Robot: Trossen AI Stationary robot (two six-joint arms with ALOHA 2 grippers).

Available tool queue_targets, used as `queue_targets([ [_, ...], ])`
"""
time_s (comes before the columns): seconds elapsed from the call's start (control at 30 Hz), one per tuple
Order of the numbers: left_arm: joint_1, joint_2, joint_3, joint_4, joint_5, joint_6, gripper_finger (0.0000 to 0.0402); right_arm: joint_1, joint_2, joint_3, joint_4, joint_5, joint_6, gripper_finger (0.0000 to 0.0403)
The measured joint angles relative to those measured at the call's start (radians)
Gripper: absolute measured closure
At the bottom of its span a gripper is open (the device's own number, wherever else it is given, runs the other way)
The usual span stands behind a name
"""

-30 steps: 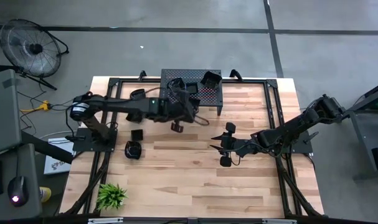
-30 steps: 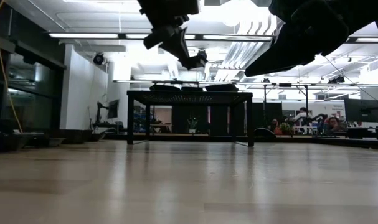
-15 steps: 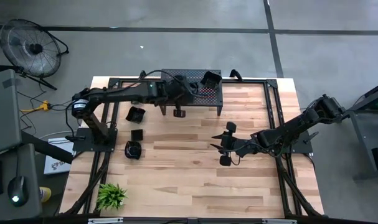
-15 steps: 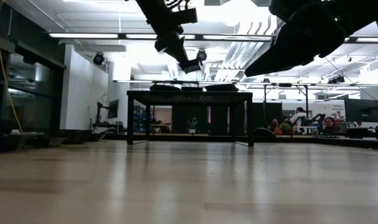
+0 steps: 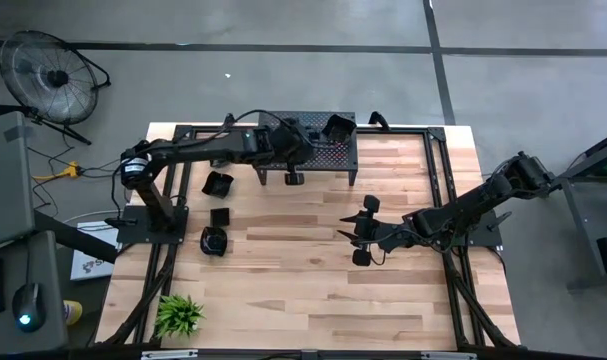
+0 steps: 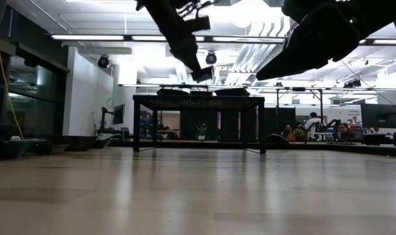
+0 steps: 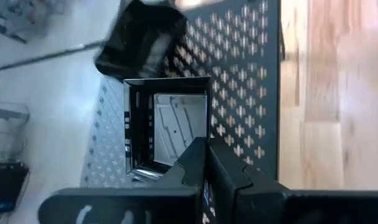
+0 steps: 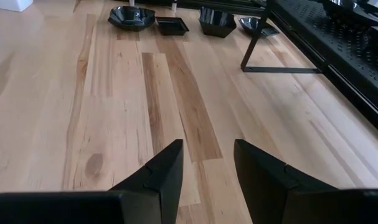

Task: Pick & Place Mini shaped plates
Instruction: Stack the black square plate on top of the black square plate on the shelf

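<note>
**Over the stand: a square plate about to be set down**

Nearest the stand (image 5: 308, 135), the left gripper (image 7: 206, 163) hangs above its perforated top, jaws closed on a square plate (image 7: 167, 127). Another plate (image 7: 141, 40) sits just beyond, on the stand. Placing looks in hand; next, lower and release. Well away from the stand, the right gripper (image 8: 207, 163) waits with jaws open. More plates (image 5: 216, 213) lie on the table (image 5: 283, 290).

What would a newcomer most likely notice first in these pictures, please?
Probably the left gripper, shut on a glossy black square plate above the large black perforated metal stand at the table's far edge. Next, the right gripper, which hangs with open jaws over bare light wooden table, and four more small black plates beside the left arm's base.
</note>
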Motion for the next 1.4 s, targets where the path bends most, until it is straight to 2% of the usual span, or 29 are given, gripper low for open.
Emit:
queue_targets([
  [0.13, 0.000, 0.014, 0.002, 0.032, -0.059, -0.016, 0.0396, 0.000, 0.000, 0.000, 0.000, 0.000, -0.004, 0.0265],
  [0.77, 0.000, 0.052, 0.000, 0.049, -0.106, -0.041, 0.0396, 0.000, 0.000, -0.001, -0.008, -0.002, -0.006, 0.0265],
  [1.07, 0.003, 0.052, 0.000, 0.057, -0.104, -0.094, 0.0396, 0.000, 0.000, -0.001, -0.007, -0.005, -0.005, 0.0265],
  [1.23, 0.035, 0.052, 0.000, 0.066, -0.024, -0.096, 0.0396, 0.000, 0.000, -0.001, -0.007, -0.005, -0.005, 0.0265],
  [1.4, 0.043, 0.052, 0.000, 0.066, -0.028, -0.097, 0.0396, 0.000, 0.000, -0.001, -0.008, -0.006, -0.006, 0.0265],
])
